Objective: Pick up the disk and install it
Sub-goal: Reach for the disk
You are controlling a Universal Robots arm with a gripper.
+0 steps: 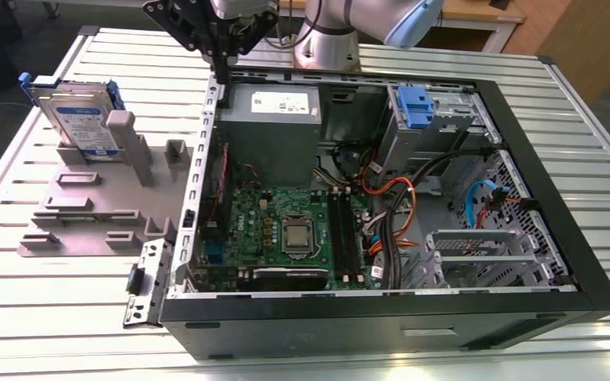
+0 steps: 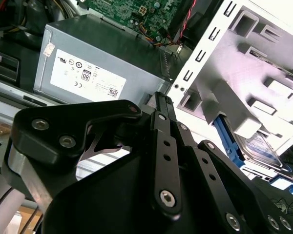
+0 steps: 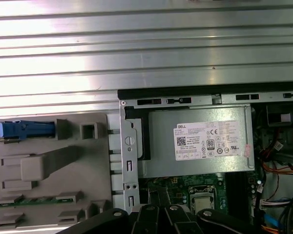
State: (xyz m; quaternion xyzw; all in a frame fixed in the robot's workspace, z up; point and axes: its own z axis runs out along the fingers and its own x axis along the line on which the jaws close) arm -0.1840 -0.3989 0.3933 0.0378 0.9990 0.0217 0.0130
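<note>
So the disk (image 1: 77, 119) isn't in the machine yet. It's standing on edge in the grey plastic holder (image 1: 83, 206) on the exterior view's left, blue rails on its sides and label facing out. In the second wrist view you can see the disk (image 2: 256, 144) tucked against one of the holder's posts. The gripper (image 1: 220, 54) hangs over the far corner of the open computer case (image 1: 517, 159), on the side nearest the holder and well apart from the disk. Its jaws look clenched together on nothing, and in the second wrist view the gripper (image 2: 158, 97) comes to one narrow tip. Right below it is the grey power supply (image 1: 273, 107) with its white sticker, and next to that the green motherboard (image 1: 283, 230). There's a blue clip (image 1: 416, 107) sitting up in the drive bay at the far end of the case, with orange cables (image 1: 390, 190) running below it. Everything sits on a slatted metal table (image 1: 581, 119).
</note>
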